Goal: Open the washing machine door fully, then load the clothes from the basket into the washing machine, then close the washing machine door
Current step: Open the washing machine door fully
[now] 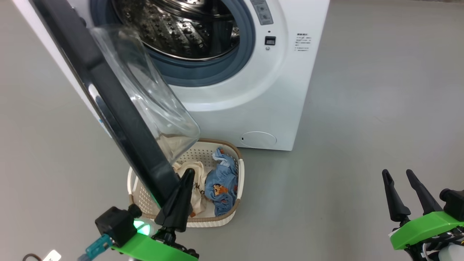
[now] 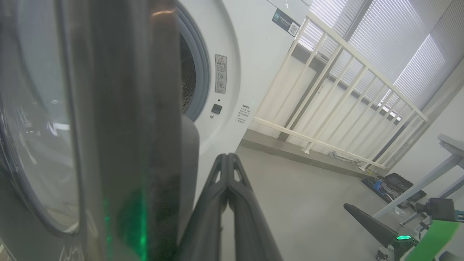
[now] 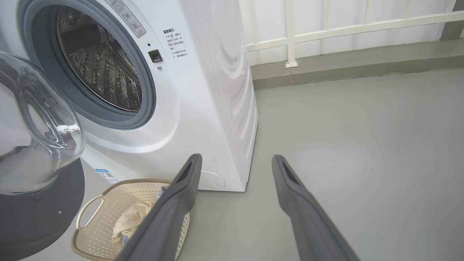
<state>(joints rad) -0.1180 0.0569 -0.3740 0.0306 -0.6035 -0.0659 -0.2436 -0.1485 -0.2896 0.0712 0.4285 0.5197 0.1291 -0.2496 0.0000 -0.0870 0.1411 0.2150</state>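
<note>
The white washing machine (image 1: 253, 98) (image 3: 203, 90) stands open, its steel drum (image 1: 181, 29) bare. Its black round door (image 1: 108, 98) (image 2: 119, 127) with the clear glass bowl (image 1: 152, 98) (image 3: 36, 127) swings out to the left, over the basket. My left gripper (image 1: 188, 173) (image 2: 227, 156) is shut, its fingers pressed together right beside the door's outer edge, holding nothing. The cream basket (image 1: 232, 214) (image 3: 94, 217) sits on the floor in front of the machine, with cream-yellow and light blue bear-print clothes (image 1: 221, 181) (image 3: 132, 219) in it. My right gripper (image 1: 397, 173) (image 3: 235, 161) hangs open over bare floor to the right.
Grey floor (image 1: 362, 127) spreads to the right of the machine. A white railing (image 2: 344, 90) (image 3: 326, 25) and window blinds stand behind it. In the left wrist view a grey table leg (image 2: 427, 177) and dark gear on the floor (image 2: 395, 185) lie at far right.
</note>
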